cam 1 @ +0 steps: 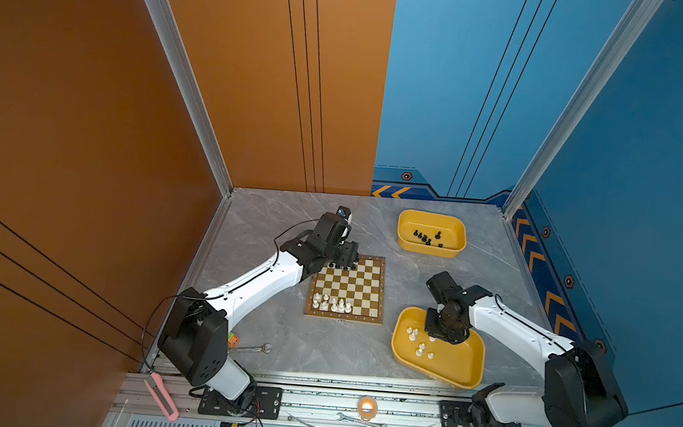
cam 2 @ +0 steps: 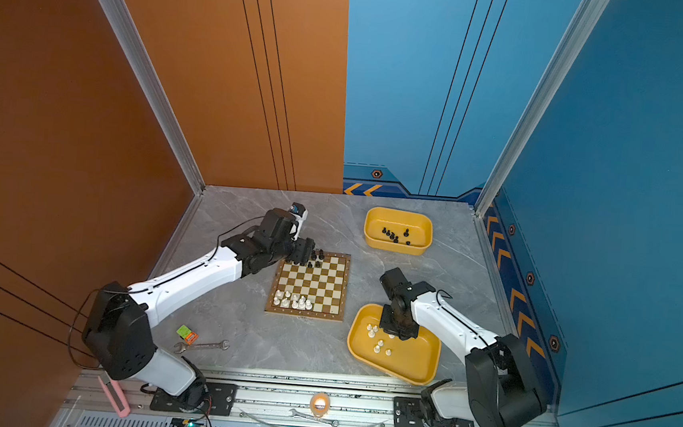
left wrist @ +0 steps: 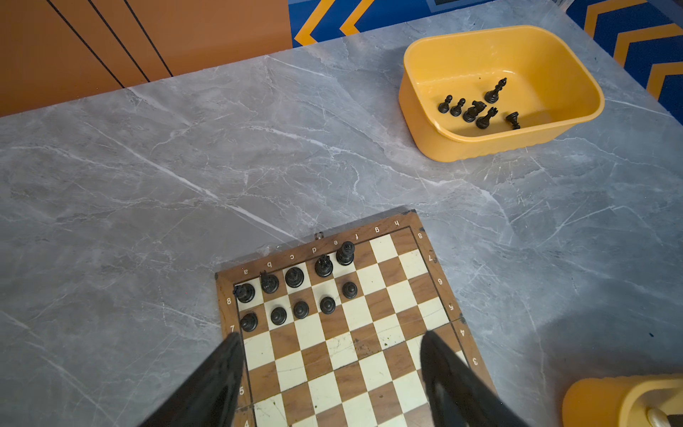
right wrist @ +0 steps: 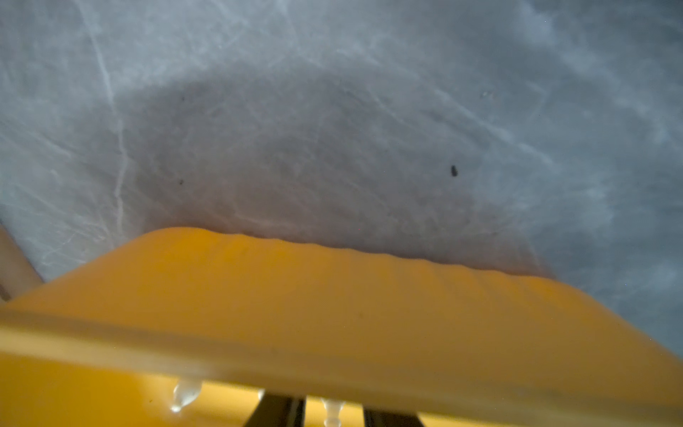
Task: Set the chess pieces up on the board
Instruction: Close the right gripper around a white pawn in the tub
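Observation:
The board [cam 1: 363, 288] lies mid-table. Several black chess pieces [left wrist: 294, 277] fill part of its two far rows, and several white ones [cam 1: 332, 304] stand near its front edge. My left gripper [left wrist: 331, 336] hangs open and empty over the board [left wrist: 369, 351], just short of the black rows. My right gripper [right wrist: 334, 408] reaches down into the near yellow tray [cam 1: 435, 372] among loose white pieces [cam 1: 411, 333]. Its fingers [right wrist: 281, 412] stand on either side of one white piece [right wrist: 332, 414], with a gap showing on each side. More black pieces [cam 1: 425, 238] lie in the far yellow tray [cam 1: 433, 219].
A wrench [cam 1: 254, 348] and a small orange-green item [cam 1: 233, 339] lie on the table near the left arm's base. A pink tool [cam 1: 161, 396] and another wrench [cam 1: 361, 420] rest on the front rail. Walls close in the left, back and right.

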`<act>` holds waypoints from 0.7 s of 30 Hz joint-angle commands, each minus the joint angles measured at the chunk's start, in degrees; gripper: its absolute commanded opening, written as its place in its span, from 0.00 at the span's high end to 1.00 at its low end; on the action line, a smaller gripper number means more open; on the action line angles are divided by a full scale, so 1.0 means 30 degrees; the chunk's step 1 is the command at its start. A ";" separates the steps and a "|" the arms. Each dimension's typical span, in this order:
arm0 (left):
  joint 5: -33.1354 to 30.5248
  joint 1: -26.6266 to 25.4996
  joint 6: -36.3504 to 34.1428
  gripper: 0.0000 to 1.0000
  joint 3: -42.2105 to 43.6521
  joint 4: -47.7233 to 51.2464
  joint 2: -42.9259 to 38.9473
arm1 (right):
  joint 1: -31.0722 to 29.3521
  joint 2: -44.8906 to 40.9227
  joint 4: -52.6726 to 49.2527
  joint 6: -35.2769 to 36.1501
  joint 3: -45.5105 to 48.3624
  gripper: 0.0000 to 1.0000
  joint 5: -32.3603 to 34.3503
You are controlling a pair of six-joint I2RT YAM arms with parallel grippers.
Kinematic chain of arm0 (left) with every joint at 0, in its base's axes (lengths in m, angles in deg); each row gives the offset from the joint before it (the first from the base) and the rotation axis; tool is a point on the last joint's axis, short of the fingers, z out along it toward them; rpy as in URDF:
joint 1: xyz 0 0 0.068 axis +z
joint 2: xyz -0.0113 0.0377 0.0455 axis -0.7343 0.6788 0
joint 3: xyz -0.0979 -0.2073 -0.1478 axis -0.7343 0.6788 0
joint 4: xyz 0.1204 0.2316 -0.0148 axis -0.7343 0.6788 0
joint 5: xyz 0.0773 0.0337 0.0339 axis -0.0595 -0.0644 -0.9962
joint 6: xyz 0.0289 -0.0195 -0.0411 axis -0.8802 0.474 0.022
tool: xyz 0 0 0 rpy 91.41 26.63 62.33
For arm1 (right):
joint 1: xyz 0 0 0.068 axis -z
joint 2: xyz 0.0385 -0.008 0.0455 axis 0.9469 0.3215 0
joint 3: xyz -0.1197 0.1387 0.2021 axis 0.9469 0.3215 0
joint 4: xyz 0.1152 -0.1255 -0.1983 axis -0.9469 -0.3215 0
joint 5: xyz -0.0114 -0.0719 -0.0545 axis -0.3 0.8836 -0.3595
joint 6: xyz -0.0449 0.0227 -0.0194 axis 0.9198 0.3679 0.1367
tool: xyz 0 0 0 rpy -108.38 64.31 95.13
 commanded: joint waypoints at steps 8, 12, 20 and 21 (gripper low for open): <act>-0.0905 -0.0131 0.0287 0.23 0.0930 -0.0347 -0.1168 | -0.0197 0.0094 -0.0942 0.0860 -0.0310 0.74 0.0501; -0.0964 -0.0158 0.0398 0.23 0.0995 -0.0379 -0.1213 | -0.0226 -0.0020 -0.1070 0.0967 -0.0208 0.74 0.0497; -0.1148 -0.0250 0.0523 0.23 0.1080 -0.0466 -0.1212 | -0.0255 0.0184 -0.1161 0.1322 -0.0180 0.79 0.0660; -0.1136 -0.0248 0.0550 0.23 0.1077 -0.0464 -0.1213 | -0.0255 0.0270 -0.1126 0.1421 -0.0229 0.79 0.0666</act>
